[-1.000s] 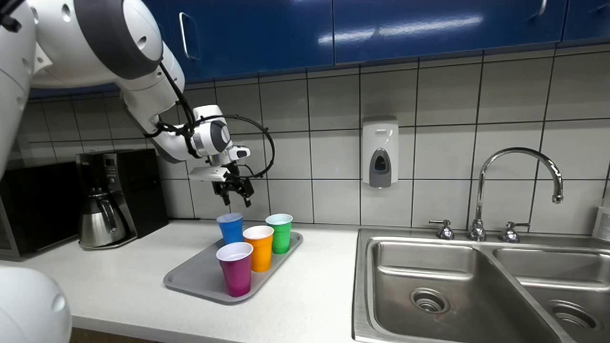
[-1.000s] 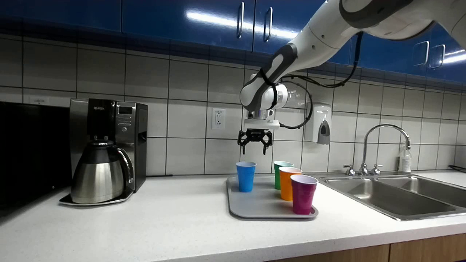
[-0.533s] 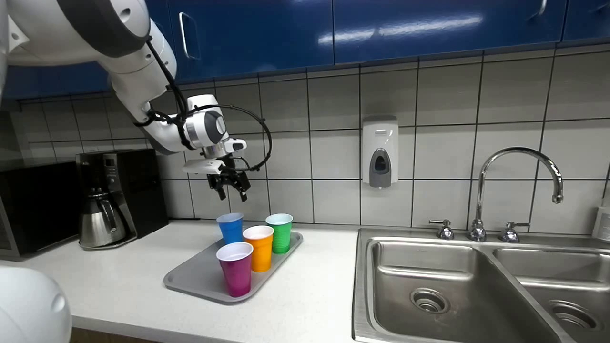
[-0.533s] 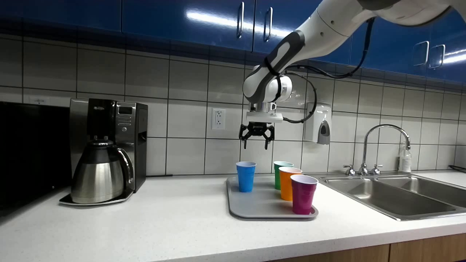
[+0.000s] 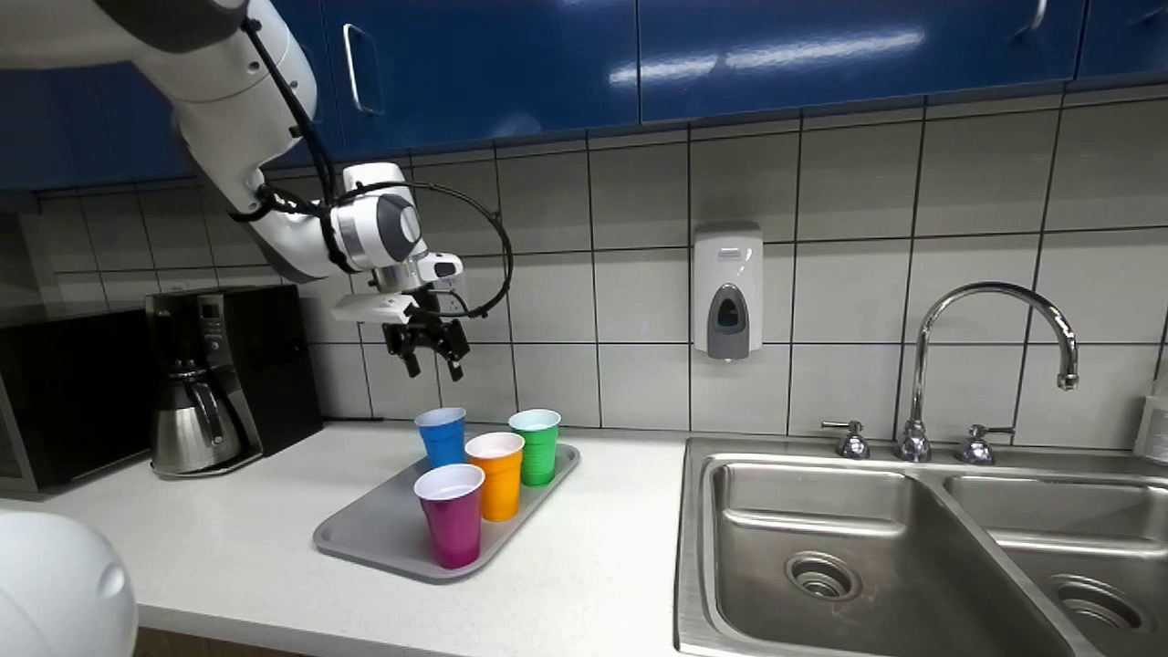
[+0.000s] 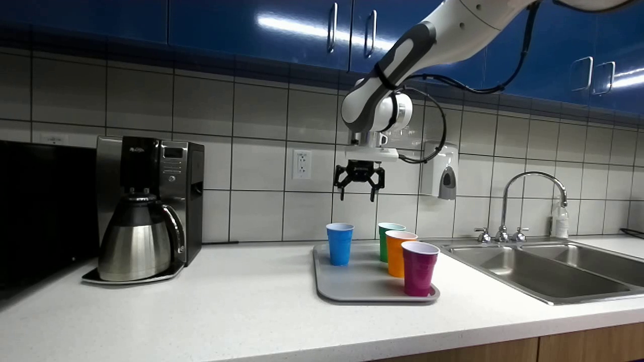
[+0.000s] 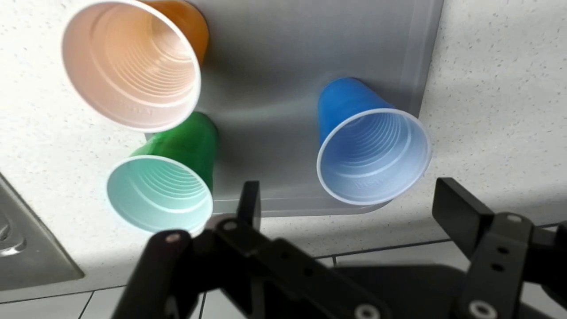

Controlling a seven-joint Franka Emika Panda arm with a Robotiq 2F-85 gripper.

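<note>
My gripper [image 5: 434, 372] is open and empty, held above the cups and touching nothing. It also shows in an exterior view [image 6: 357, 198] and in the wrist view [image 7: 347, 190]. The blue cup [image 6: 340, 246] is nearest, upright below it; in the wrist view the blue cup [image 7: 345, 99] appears between the two fingers. A green cup [image 5: 540, 456], an orange cup [image 5: 501, 479] and a purple cup [image 5: 453, 525] stand upright on the same grey tray [image 5: 370, 534]. The wrist view shows the green cup [image 7: 195, 141] and orange cup [image 7: 188, 22]; the purple cup is out of it.
A double sink [image 5: 808, 520] with a faucet [image 5: 922, 365] lies beside the tray. A coffee maker [image 6: 183, 201] with a steel carafe [image 6: 136, 246] stands on the counter [image 6: 226, 311]. A soap dispenser [image 5: 727, 292] hangs on the tiled wall. Blue cabinets [image 5: 511, 64] hang overhead.
My gripper has risen, shifting slightly left in an exterior view and slightly right in an exterior view. It stays open. The cups and tray have not moved.
</note>
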